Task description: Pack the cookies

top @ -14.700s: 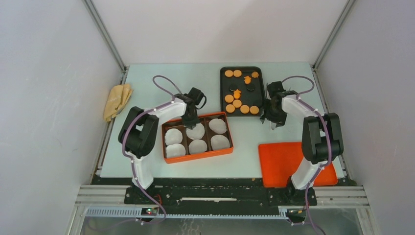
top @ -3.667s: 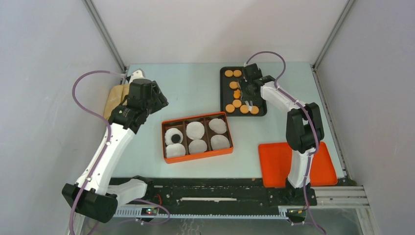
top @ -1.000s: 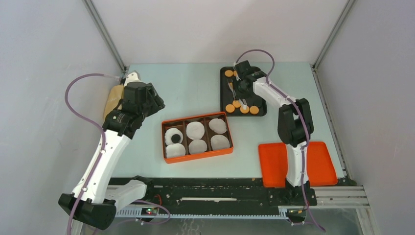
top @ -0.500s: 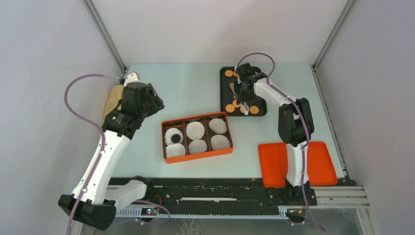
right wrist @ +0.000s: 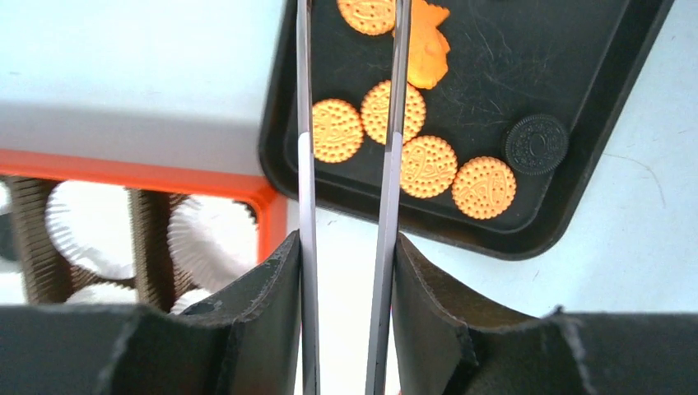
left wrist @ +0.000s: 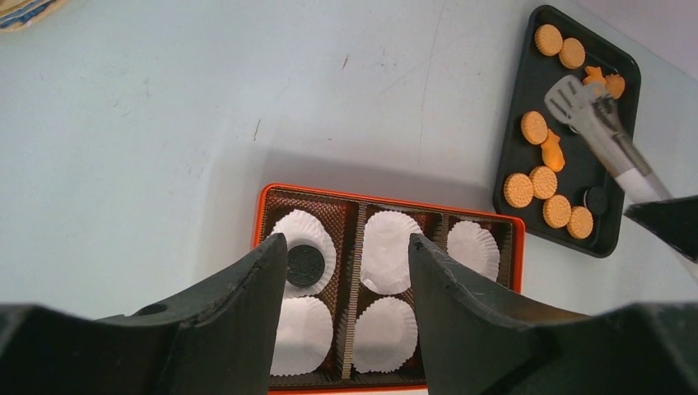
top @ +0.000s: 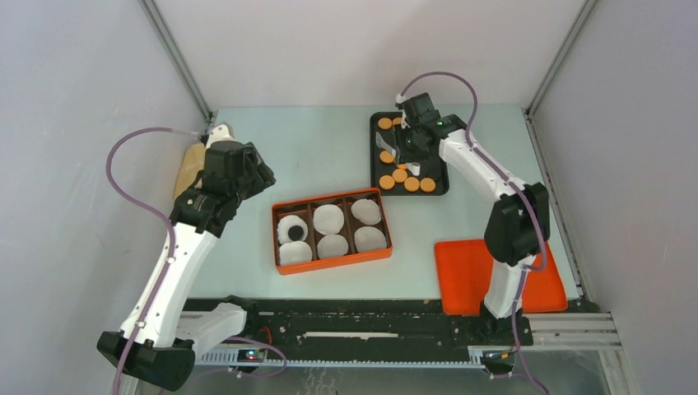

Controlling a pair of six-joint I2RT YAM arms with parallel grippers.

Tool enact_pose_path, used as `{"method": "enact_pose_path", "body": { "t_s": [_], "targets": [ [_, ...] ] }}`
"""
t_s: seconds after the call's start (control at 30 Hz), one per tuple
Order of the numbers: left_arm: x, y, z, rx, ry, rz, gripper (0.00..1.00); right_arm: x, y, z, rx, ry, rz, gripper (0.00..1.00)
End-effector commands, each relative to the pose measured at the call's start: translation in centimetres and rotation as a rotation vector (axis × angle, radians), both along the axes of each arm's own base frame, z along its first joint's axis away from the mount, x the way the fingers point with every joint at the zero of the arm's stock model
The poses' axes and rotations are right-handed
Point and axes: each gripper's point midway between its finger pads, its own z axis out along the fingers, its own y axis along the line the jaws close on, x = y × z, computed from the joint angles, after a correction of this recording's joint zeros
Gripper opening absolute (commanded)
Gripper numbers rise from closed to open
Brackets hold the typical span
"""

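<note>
Several round orange cookies (top: 399, 175) and a few black ones lie on the black tray (top: 438, 171) at the back. My right gripper (top: 417, 141) is above the tray, shut on metal tongs (top: 393, 151). In the right wrist view the tongs' two arms (right wrist: 306, 123) run between my fingers (right wrist: 346, 243) over the orange cookies (right wrist: 337, 130); their tips are out of frame. The orange box (top: 329, 196) holds white liner cups, and one black cookie (left wrist: 305, 265) lies in its back-left cup. My left gripper (left wrist: 346, 240) hangs open and empty, high to the box's left.
An orange lid (top: 494, 271) lies at the front right by the right arm's base. A tan cloth (top: 191, 160) sits at the table's left edge behind the left arm. Grey walls close in the table on three sides.
The right wrist has turned and shifted, swinging the tongs slightly back and left over the tray's left middle. The left arm has barely moved.
</note>
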Motion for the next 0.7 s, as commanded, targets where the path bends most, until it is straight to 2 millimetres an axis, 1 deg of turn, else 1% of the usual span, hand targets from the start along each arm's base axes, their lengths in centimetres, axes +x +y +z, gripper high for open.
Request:
{"method": "enact_pose_path", "body": {
  "t_s": [0.0, 0.1, 0.17, 0.23, 0.3, 0.43, 0.5, 0.67],
  "targets": [
    [-0.2, 0.4, -0.5, 0.004, -0.001, 0.011, 0.61, -1.8, 0.9, 6.6, 0.060, -0.139, 0.021, 0.26],
    [0.0, 0.4, -0.8, 0.008, 0.010, 0.013, 0.61, -3.8, 1.4, 8.1, 0.067, -0.164, 0.051, 0.26],
    [0.2, 0.5, -1.1, 0.014, 0.017, 0.019, 0.61, -5.3, 1.8, 8.8, 0.069, -0.174, 0.076, 0.26],
    [0.3, 0.4, -1.4, 0.011, 0.024, 0.015, 0.60, -6.5, 1.9, 8.8, 0.066, -0.172, 0.085, 0.27],
    [0.5, 0.1, -1.6, 0.005, 0.029, 0.006, 0.60, -7.0, 2.0, 8.5, 0.072, -0.171, 0.087, 0.27],
    [0.5, -0.2, -1.9, -0.008, 0.037, -0.008, 0.58, -6.7, 0.9, 6.7, 0.042, -0.144, 0.043, 0.27],
    [0.4, -0.2, -1.9, -0.008, 0.035, -0.005, 0.58, -6.1, 0.3, 5.6, 0.041, -0.130, 0.022, 0.28],
    [0.3, -0.2, -1.8, -0.011, 0.030, -0.006, 0.59, -4.5, 0.2, 4.3, 0.040, -0.130, 0.013, 0.31]
  ]
}}
